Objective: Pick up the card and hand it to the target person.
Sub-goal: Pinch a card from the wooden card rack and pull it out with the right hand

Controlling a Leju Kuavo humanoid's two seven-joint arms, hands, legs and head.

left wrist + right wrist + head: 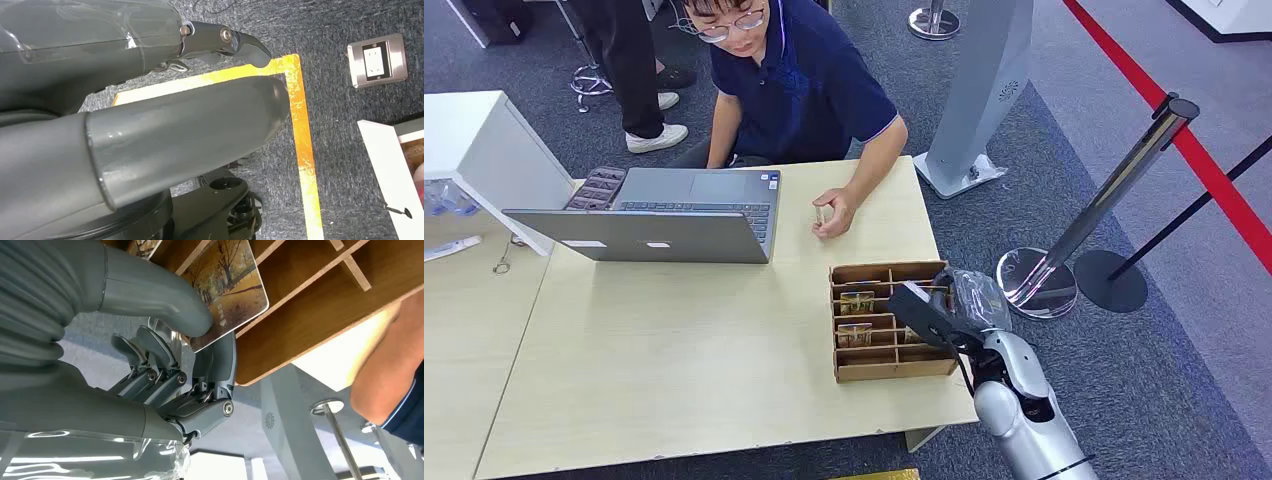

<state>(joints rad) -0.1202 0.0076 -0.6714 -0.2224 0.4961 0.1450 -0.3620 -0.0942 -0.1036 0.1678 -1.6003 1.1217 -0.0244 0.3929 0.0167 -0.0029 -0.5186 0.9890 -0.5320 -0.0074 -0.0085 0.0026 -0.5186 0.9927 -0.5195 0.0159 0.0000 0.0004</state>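
**1 card pinched at the divider box**

1 card (231, 292) with an autumn-tree print sits between the right hand's (195, 365) thick thumb (165, 295) and a dark finger (220, 360) in the right wrist view, the thumb pressing on its printed face and the finger behind its lower edge. The card's upper part runs out of the picture and the thumb covers part of the print, so its small text cannot be read. It lies against the wooden slats of the cardboard divider box (892, 320); whether it is clear of its slot cannot be told. The other fingers are curled beside the pinching one.

From the head view, the right hand (929, 310) reaches over the box's right edge, with the silver forearm rising from the lower right and a clear plastic cover at the wrist. The hand hides the card there. Other cards stand in the box's left compartments, too small to make out.

The box rests on the light wooden table (674, 370). Across it sits a person (799, 90) with a hand (832, 212) on the tabletop, beside an open laptop (664, 215).

The left hand (150, 90) hangs over dark carpet with orange tape, fingers loosely extended, holding nothing.
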